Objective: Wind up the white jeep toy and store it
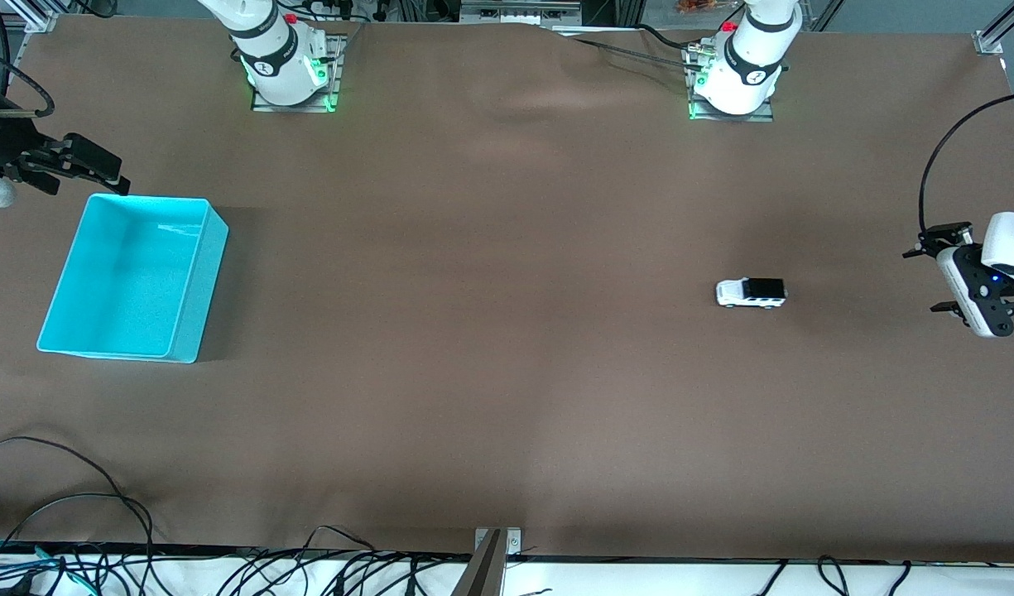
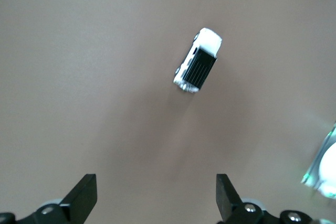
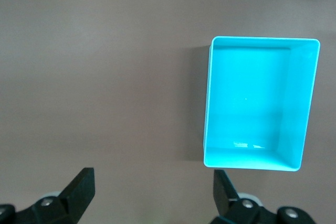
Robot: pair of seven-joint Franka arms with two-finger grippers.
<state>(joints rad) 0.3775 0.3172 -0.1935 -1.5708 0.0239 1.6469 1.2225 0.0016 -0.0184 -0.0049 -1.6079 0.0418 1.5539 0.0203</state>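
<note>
The white jeep toy (image 1: 751, 292) (image 2: 198, 61), boxy with a black roof, stands on the brown table toward the left arm's end. My left gripper (image 1: 929, 280) (image 2: 156, 192) hovers at that end of the table, open and holding nothing, well apart from the jeep. A turquoise bin (image 1: 134, 276) (image 3: 260, 103) sits with nothing in it toward the right arm's end. Just past the bin's corner nearest the arm bases, my right gripper (image 1: 109, 172) (image 3: 153, 188) hangs over the table, open with nothing between its fingers.
Brown paper covers the table (image 1: 490, 348). Both arm bases (image 1: 287, 62) (image 1: 742, 70) stand along the edge farthest from the front camera. Loose black cables (image 1: 68, 513) lie along the edge nearest that camera, by the right arm's end.
</note>
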